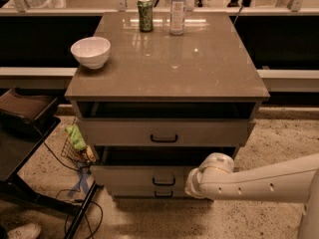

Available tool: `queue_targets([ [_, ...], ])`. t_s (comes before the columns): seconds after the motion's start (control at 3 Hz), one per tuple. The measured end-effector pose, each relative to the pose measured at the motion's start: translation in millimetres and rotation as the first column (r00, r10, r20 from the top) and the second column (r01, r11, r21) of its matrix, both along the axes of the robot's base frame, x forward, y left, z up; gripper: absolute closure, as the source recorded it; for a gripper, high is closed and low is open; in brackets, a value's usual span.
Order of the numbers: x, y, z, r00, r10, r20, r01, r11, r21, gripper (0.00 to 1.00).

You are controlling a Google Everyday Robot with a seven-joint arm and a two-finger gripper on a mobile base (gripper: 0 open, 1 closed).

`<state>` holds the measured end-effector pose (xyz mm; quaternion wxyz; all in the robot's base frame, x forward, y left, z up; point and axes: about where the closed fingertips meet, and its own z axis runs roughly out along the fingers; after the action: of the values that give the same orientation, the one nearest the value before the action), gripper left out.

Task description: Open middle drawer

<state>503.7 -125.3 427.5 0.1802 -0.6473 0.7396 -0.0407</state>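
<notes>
The cabinet [164, 59] has three pale flat-fronted drawers. The middle drawer [134, 176] stands pulled out a little, with a dark gap above its front, and its small dark handle [164, 181] is at the centre. The top drawer [124, 132] with the same handle is above it. Only a strip of the bottom drawer and its handle [164, 193] shows below. My white arm [259, 183] reaches in from the right, low down. My gripper [192, 184] is at the right end of the middle drawer's front, to the right of the handle and mostly hidden behind the wrist.
On the cabinet top stand a white bowl [90, 51], a green can [145, 14] and a clear bottle [177, 9]. A wire basket with green stuff [76, 143] and cables [84, 203] lie at the left. A dark cart [25, 118] stands at far left.
</notes>
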Motion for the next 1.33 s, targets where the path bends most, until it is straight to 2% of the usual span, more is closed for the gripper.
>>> queue_targets([
  [0.33, -7, 20, -21, 0.9976, 0.070, 0.002, -0.070, 0.997, 0.019, 1.00],
  [0.67, -11, 40, -37, 0.9926, 0.121, -0.008, -0.121, 0.993, 0.018, 0.82],
  [1.0, -12, 43, -39, 0.9919, 0.127, -0.011, -0.127, 0.992, 0.018, 0.50],
  [1.33, -13, 43, -40, 0.9917, 0.128, -0.012, -0.127, 0.992, 0.019, 0.28],
])
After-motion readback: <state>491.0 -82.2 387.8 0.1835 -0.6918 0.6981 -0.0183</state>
